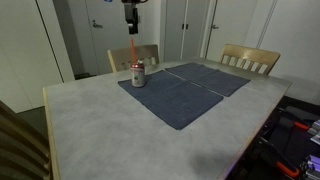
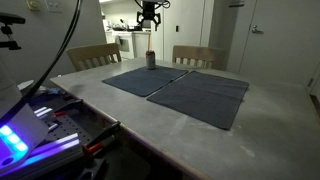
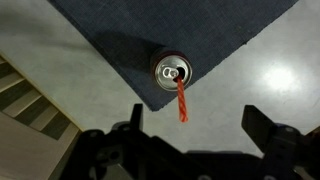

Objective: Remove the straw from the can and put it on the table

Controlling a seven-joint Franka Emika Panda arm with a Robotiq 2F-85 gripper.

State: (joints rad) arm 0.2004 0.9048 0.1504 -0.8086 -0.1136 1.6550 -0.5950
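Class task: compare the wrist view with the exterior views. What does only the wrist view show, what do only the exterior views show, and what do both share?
Only the wrist view: the top of the can seen from above, with the straw leaning out of its opening, between the fingers of the open hand.
Only the exterior views: doors in the background, two dark mats side by side, and the hand hanging high above the can.
Shared: the can, the mat under it, the grey table, a wooden chair.

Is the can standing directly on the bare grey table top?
No, in the wrist view the can stands on a corner of the dark blue mat, not on the bare table.
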